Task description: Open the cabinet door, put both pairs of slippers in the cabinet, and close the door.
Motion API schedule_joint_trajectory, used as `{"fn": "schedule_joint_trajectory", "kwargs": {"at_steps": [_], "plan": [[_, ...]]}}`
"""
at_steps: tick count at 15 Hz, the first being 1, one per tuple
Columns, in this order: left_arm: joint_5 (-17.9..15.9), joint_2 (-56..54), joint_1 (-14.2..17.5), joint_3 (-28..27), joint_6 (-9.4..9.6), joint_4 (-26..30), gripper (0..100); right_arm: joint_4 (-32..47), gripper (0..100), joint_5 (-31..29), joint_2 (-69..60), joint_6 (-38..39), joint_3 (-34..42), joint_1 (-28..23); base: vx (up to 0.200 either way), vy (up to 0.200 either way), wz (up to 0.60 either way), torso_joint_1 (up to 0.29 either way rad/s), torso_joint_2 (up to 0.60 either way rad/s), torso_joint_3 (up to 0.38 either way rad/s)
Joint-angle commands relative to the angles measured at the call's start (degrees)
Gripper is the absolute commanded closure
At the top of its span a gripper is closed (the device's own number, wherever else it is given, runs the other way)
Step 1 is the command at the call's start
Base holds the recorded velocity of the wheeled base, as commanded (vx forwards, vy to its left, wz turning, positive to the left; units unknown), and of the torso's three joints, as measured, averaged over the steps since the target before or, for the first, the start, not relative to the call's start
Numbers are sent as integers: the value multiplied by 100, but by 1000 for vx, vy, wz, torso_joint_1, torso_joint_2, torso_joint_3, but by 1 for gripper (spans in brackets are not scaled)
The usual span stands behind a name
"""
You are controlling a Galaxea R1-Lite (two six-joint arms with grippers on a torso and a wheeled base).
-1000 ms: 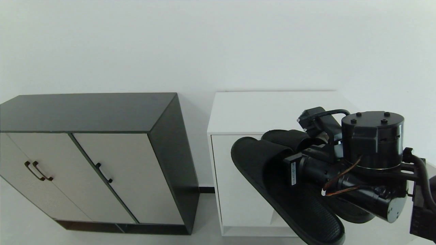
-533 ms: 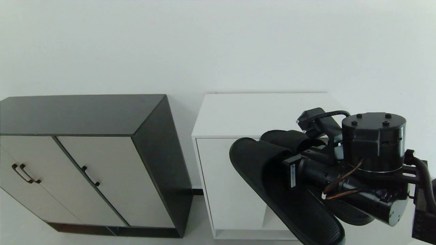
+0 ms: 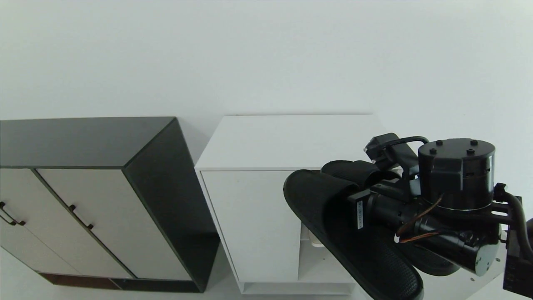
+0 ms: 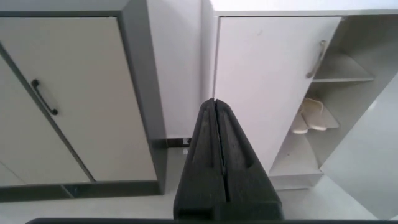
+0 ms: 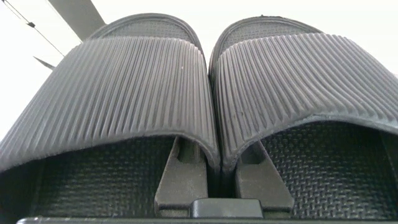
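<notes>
Right gripper [image 5: 217, 177] jaws clench a pair of black ribbed rubber slippers [image 3: 333, 216] by their touching inner edges, so both carry as one. Left gripper [image 4: 217, 155] jaws are pressed together, empty.

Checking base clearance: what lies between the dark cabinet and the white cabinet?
The gap between dark cabinet and white cabinet is bare: only wall and floor, in the left wrist view.

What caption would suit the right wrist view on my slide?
Right gripper clamping the two black slippers side by side by their adjoining inner edges.
</notes>
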Motion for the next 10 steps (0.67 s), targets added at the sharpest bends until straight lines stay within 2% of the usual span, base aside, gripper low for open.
{"fn": "schedule_joint_trajectory", "kwargs": {"at_steps": [1, 4, 10], "plan": [[-2, -1, 0, 0, -3, -2, 100, -3, 100, -8, -1, -18, 9, 11, 0, -200, 0, -2, -2, -2], [-2, -1, 0, 0, -3, -2, 100, -3, 100, -16, -54, -36, 62, 82, 0, -200, 0, 2, -1, 1], [-2, -1, 0, 0, -12, -2, 100, -3, 100, -34, -185, -36, 132, 99, 0, 0, 0, 0, 0, 0]]}}
